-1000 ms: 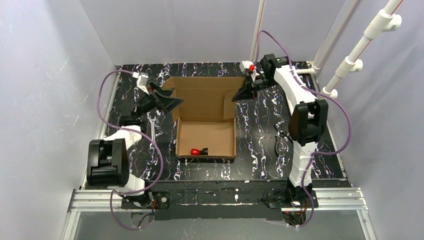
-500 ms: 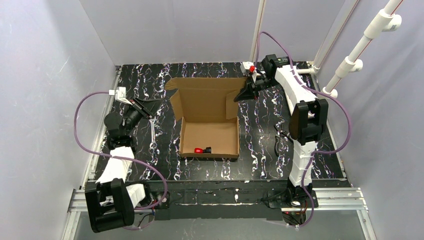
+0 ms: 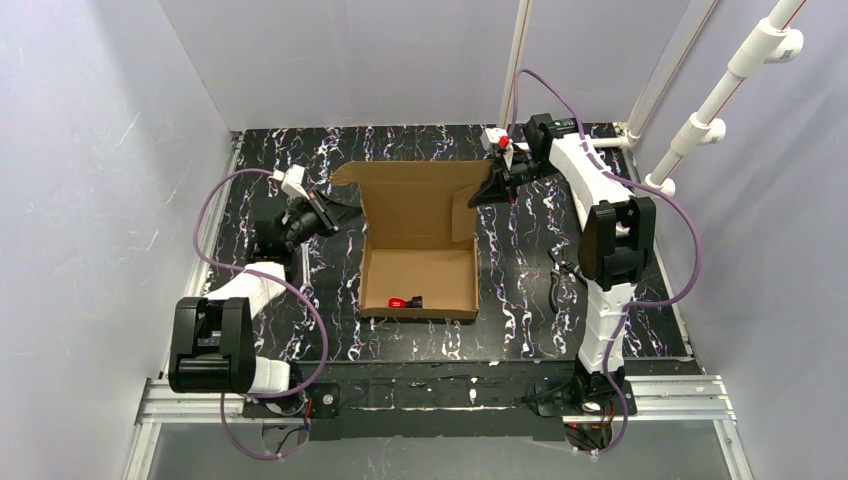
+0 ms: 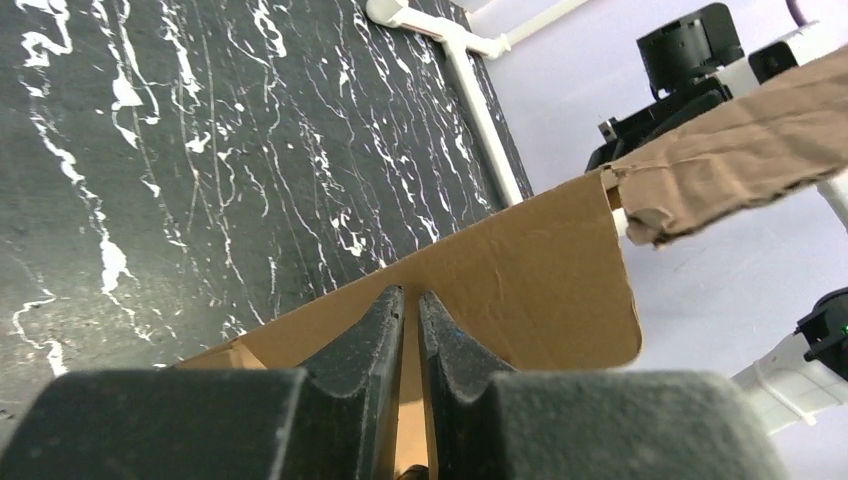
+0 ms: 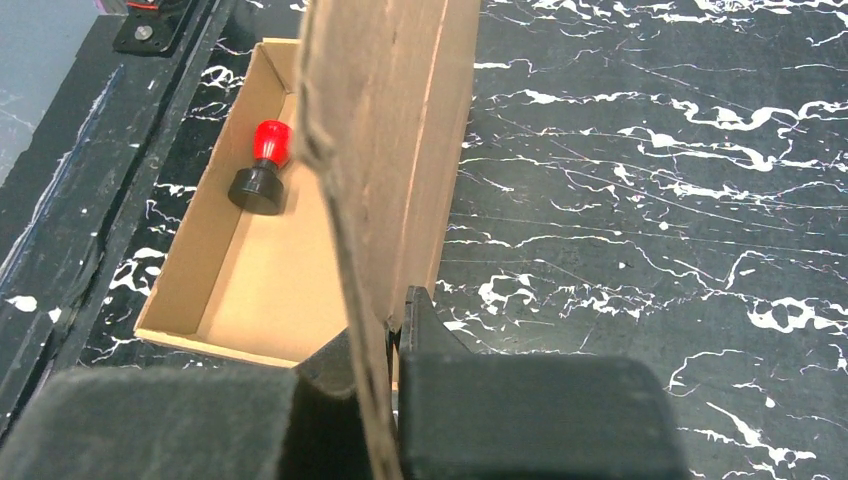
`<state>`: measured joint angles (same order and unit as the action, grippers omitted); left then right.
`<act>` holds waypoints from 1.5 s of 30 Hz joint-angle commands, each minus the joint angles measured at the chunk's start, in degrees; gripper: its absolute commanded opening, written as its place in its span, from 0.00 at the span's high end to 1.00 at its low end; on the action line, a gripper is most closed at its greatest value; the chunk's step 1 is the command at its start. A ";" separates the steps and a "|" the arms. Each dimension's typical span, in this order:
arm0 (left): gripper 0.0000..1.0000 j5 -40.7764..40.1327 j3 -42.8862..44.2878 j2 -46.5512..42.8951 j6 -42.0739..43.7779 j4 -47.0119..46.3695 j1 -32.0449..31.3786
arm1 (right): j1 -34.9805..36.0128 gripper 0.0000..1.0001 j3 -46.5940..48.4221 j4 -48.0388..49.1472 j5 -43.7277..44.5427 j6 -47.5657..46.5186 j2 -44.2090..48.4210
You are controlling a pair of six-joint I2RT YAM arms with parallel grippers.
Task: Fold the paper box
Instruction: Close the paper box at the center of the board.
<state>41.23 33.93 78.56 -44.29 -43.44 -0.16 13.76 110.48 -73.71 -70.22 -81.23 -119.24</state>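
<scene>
Where the left arm bends in over the left side of the worktop, the left gripper meets the rounded side flap at the left end of the raised lid of the paper box; in the left wrist view its fingers stand almost together with only a thin slit between them, and brown cardboard shows behind that slit, so the gripper reads as shut with nothing held. To its right, the paper box sits about mid-worktop, a shallow tray with low walls on the side nearer the arm bases, its broad lid panel rising from the tray's far wall and standing well up off the dark marbled surface, with a flap at each end of it. Inside the tray a small red-and-black object lies on the floor close to the near wall, left of the middle. Further right, the right gripper is clenched on the flap at the lid's right end, near the top corner; in the right wrist view the cardboard runs edge-on between the two fingers, which press against it from either side, with the open tray and the red-and-black object visible beyond on the left of that flap
</scene>
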 commanded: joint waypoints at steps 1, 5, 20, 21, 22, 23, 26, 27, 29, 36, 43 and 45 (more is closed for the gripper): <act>0.90 1.06 0.13 -0.51 0.62 -0.24 -2.55 | 0.48 0.99 -2.75 2.79 3.80 1.56 2.59; 0.90 -0.19 -2.70 -0.15 -0.06 -0.24 -2.82 | 0.64 0.99 -5.71 7.64 6.19 4.19 5.07; 0.89 0.39 -6.23 1.15 -1.32 0.22 -2.85 | 4.62 0.99 -17.55 1.69 12.89 -11.63 14.44; 0.89 0.54 -6.57 1.01 -1.32 0.40 -2.83 | 4.83 0.99 -18.98 2.55 13.58 -11.48 15.34; 0.89 0.68 -6.93 0.72 -1.32 0.58 -2.82 | 4.95 0.99 -20.92 3.46 14.16 -11.34 16.53; 0.89 0.63 -7.22 0.45 -1.39 0.96 -2.82 | 5.04 0.99 -22.22 4.13 14.65 -11.31 17.43; 0.89 0.82 -7.95 -0.35 -1.40 1.98 -2.82 | 5.05 0.96 -27.24 6.73 15.78 -10.92 20.79; 0.89 0.90 -8.14 -0.68 -1.35 2.41 -2.82 | 5.05 0.94 -28.91 7.45 16.03 -10.81 21.94; 0.89 0.83 -8.42 -1.25 -1.12 3.81 -2.82 | 5.09 0.92 -32.25 9.57 16.27 -9.98 24.63; 0.88 0.53 -9.57 -3.95 -0.81 7.64 -2.82 | 9.02 0.81 -43.59 20.87 22.02 -3.79 33.96; 0.88 1.62 -10.79 -5.65 -1.23 9.00 -2.85 | 10.71 0.59 -48.86 21.35 25.60 -3.94 37.14; 0.88 1.65 -11.05 -6.31 -1.19 9.60 -2.84 | 10.89 0.48 -49.51 20.57 26.29 -4.23 38.04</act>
<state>41.04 23.57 75.40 -46.02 -35.31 -2.55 24.18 63.22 -49.54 -50.22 -88.09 -82.08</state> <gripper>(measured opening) 0.117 0.442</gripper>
